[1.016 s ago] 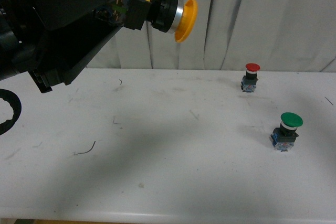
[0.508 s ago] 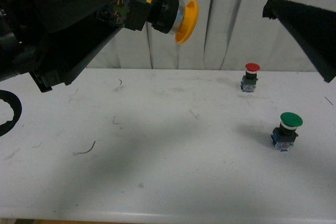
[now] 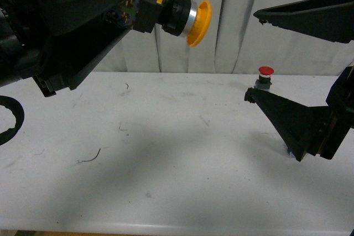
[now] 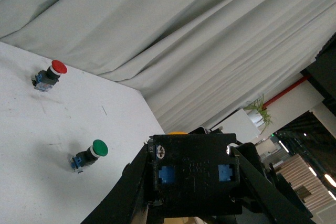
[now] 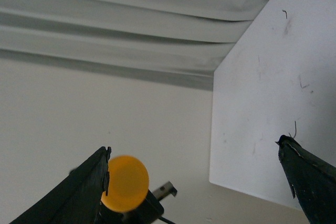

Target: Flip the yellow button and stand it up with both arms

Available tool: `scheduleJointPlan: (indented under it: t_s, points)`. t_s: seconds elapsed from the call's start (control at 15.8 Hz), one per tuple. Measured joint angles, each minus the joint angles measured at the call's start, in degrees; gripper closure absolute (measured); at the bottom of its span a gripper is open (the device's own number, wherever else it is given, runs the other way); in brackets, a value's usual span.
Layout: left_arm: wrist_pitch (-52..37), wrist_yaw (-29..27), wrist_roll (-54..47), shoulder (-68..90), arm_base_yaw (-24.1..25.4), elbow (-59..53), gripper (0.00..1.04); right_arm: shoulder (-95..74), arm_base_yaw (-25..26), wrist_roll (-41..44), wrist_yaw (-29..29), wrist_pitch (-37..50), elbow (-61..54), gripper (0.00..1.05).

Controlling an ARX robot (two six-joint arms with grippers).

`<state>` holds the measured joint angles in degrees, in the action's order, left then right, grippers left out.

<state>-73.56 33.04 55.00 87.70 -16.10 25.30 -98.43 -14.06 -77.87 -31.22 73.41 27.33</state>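
The black left gripper [image 3: 138,9] is clamped on the yellow mushroom-cap button [image 3: 191,17], high up and well left of the small red-capped button [image 3: 266,72]. The black right gripper [image 3: 252,54] gapes near that red button – in the front view 1 finger hides the green-capped button [image 4: 93,152].

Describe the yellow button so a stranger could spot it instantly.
Above the white table, the black left hand is raised before the curtain, gripping the yellow button sideways. Unlike the red button standing on the table, it is airborne and yellow-capped.
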Motion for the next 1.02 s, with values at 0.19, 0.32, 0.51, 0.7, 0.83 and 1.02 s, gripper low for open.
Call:
scheduleJointPlan:
  t_s: [0.19,0.32,0.51,0.7,0.83,1.02]
  points:
    - [0.0,0.0,-0.1,0.0,0.0,0.0,0.69,-1.7,0.8,-7.3,1.2,0.1,3.3,0.06]
    - [0.0,0.0,-0.2,0.0,0.0,0.0,0.69,-1.7,-0.4,-8.2,1.0,0.2,4.1,0.06]
    - [0.0,0.0,-0.2,0.0,0.0,0.0,0.69,-1.7,-1.8,-8.3,1.0,0.2,4.6,0.06]
    - [0.0,0.0,-0.4,0.0,-0.1,0.0,0.69,-1.7,-5.0,-8.3,1.0,0.2,6.0,0.06]
    - [0.0,0.0,-0.9,0.0,-0.1,0.0,0.69,-1.7,-7.9,-8.0,1.3,0.2,7.5,0.06]
    - [0.0,0.0,-1.2,0.0,-0.2,0.0,0.69,-2.0,-10.7,-7.6,2.1,0.4,10.2,0.06]
